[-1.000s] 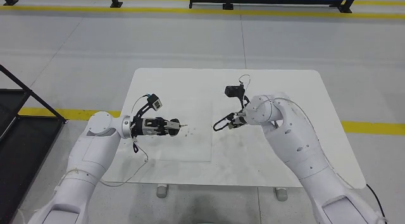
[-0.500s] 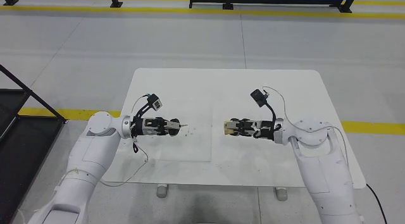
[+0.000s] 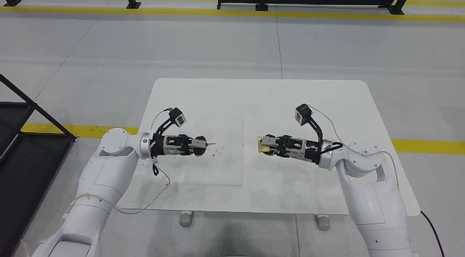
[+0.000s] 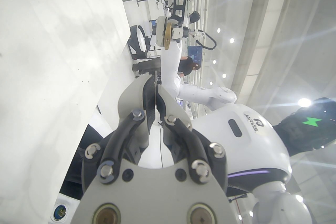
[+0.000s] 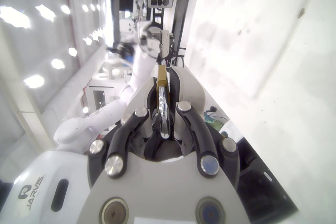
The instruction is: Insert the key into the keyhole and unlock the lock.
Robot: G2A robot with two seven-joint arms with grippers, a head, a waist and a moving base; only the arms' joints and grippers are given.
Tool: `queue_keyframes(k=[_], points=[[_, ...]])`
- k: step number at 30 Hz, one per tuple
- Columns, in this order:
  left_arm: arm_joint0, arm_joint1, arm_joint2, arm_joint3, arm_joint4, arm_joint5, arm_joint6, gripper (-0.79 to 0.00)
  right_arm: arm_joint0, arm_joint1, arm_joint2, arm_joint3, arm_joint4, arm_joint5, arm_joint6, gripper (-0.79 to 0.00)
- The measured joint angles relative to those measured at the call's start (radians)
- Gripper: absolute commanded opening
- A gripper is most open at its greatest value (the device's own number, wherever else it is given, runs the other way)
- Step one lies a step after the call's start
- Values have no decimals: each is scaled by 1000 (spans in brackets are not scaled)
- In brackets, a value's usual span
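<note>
Padlock [image 3: 259, 145], brass body with a chromed shackle [image 5: 163, 109]: held in the right gripper [image 3: 263, 144], just right of the table's middle and off the tabletop. It lies level, brass end turned left toward the other arm. The right wrist view shows this pincer narrowed onto it. The shackle runs back between the two fingers [image 5: 187, 88] and the brass body stands out past the fingertips. Key [image 3: 209, 143], small and slim: pinched in the left gripper [image 3: 201, 144], left of the table's middle, tip pointing right at the padlock. In the left wrist view that pincer's pads [image 4: 148, 93] are drawn together to a thin slit; the key itself is too slight to make out there. Key and padlock face one another on about the same line, apart, with a gap between them; the key is not in the keyhole. Table [image 3: 327, 104]: white, rounded corners. Mat [image 3: 218, 171]: thin, pale, rectangular, flat on the table's left half, beneath the left gripper.
</note>
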Motion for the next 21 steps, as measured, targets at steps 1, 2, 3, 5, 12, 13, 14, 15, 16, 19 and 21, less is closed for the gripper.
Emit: queue_keyframes(k=[1, 2, 3, 5, 12, 13, 14, 15, 16, 19, 21], points=[[0, 0, 0, 0, 0, 0, 0, -785, 0, 0, 0, 0, 0, 0, 0, -785], [0, 0, 0, 0, 0, 0, 0, -785, 0, 0, 0, 0, 0, 0, 0, -785], [0, 0, 0, 0, 0, 0, 0, -785, 0, 0, 0, 0, 0, 0, 0, -785], [0, 0, 0, 0, 0, 0, 0, -785, 0, 0, 0, 0, 0, 0, 0, -785], [29, -10, 45, -53, 10, -3, 69, -785, -11, 1, -3, 0, 0, -6, -25, -785], [32, -13, 60, -67, 20, -9, 94, -785, -20, 2, -4, 2, 5, -12, -44, -785], [33, -15, 71, -75, 31, -14, 114, -785, -25, 3, -4, 4, 12, -17, -56, -785], [33, -17, 81, -81, 41, -19, 133, -785, -30, 3, -4, 7, 21, -22, -65, -785], [33, -20, 94, -88, 48, -22, 155, -785, -35, 4, -5, 10, 35, -31, -75, -785], [33, -26, 118, -97, 43, -34, 188, -785, -48, 5, -8, 24, 72, -59, -100, -785], [33, -29, 131, -100, 39, -46, 204, -785, -52, 5, -13, 34, 93, -75, -112, -785]])
